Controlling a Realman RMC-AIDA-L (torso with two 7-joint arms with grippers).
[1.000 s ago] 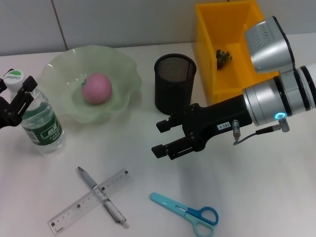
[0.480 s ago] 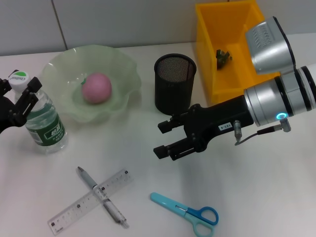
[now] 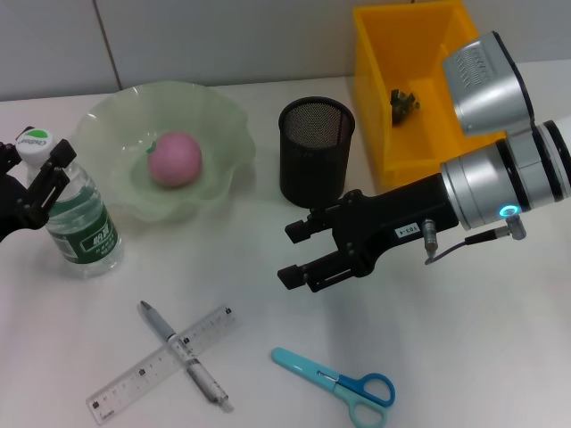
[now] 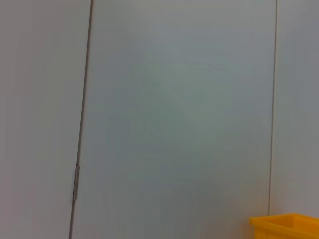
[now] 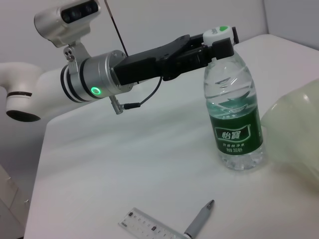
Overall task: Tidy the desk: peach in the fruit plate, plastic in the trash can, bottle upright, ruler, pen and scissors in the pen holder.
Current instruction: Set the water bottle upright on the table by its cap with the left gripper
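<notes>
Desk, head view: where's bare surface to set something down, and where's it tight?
Free: the near-right desk, right of the scissors and below the right tool; also the strip between bottle and pen holder, below the fruit plate. Crowded: near-left, where pen crosses ruler, and around the left tool at the bottle's neck.

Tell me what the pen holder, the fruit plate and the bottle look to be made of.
Pen holder: black metal mesh, judging by the fine grid that shows on its inside wall.
Fruit plate: pale green translucent glass or plastic with a wavy rim; which one is unclear.
Bottle: clear thin plastic with ribbed walls, a green label and a white cap; the left gripper sits at its cap.
</notes>
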